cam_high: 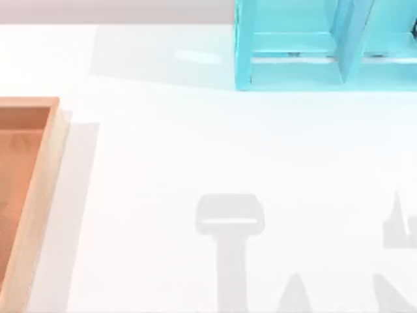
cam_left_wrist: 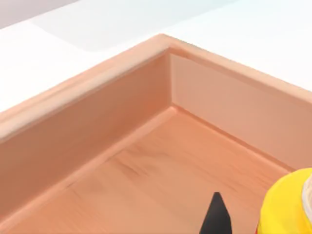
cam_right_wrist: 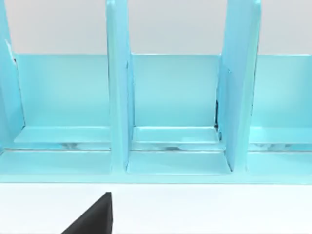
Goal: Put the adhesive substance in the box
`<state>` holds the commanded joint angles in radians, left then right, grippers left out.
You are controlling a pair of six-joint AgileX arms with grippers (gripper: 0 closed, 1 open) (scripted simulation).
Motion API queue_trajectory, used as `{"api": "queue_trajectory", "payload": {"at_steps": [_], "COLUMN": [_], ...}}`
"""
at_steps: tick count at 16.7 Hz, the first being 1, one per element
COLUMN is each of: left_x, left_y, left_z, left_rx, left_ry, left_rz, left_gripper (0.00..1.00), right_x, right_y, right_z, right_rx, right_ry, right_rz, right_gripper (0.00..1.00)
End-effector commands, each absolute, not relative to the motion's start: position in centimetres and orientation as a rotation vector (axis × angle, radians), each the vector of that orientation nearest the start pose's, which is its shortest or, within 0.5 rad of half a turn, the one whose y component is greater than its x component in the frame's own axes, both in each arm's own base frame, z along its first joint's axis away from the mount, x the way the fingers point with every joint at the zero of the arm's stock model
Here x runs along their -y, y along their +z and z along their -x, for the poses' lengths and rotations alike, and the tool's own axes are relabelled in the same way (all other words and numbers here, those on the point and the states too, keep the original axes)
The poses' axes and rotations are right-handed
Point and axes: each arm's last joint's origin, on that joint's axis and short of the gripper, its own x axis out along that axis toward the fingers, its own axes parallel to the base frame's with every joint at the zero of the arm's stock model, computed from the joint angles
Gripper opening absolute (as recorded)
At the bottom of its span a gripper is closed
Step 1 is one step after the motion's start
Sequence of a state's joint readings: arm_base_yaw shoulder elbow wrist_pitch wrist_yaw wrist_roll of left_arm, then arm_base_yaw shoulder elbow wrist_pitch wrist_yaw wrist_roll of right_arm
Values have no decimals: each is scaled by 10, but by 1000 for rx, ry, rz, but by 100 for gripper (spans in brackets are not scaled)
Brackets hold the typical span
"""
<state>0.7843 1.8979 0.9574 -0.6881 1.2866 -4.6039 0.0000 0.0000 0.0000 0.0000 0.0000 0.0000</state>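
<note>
Yellow adhesive substance (cam_left_wrist: 287, 204) hangs over the box (cam_left_wrist: 97, 97) floor; jaws' state unclear.

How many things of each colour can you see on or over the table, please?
Yellow: 1, the glue bottle, over the floor of the box.
Tan and orange-brown: 1, the wooden box at the table's left.
Turquoise: 1, the shelf at the far right.
Total: 3.

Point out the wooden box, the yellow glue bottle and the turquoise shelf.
box (cam_high: 40, 171), top view, on its right-hand wall.
glue bottle (cam_left_wrist: 285, 207), left wrist view, on its yellow body above the box floor.
turquoise shelf (cam_high: 293, 42), top view, on a compartment's back panel.
</note>
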Motion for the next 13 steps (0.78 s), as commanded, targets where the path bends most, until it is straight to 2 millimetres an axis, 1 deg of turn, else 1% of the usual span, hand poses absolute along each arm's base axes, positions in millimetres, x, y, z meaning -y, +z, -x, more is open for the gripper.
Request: {"api": "queue_trajectory", "payload": {"at_steps": [4, 9, 13], "left_x": [-183, -182, -182], "left_y": [102, 102, 102], "left_z": [-237, -237, -237], "left_rx": [-255, -255, -255], "left_ry": [-798, -797, -797], "left_rz": [-119, -117, -117], "left_gripper": [0, 0, 30], "right_x": [1, 1, 1], "right_y": [160, 160, 160], "right_z": [-106, -106, -106], "right_rx": [0, 0, 0], "right_ry": [0, 0, 0], "right_rz": [0, 0, 0], "right_gripper": [100, 100, 100]}}
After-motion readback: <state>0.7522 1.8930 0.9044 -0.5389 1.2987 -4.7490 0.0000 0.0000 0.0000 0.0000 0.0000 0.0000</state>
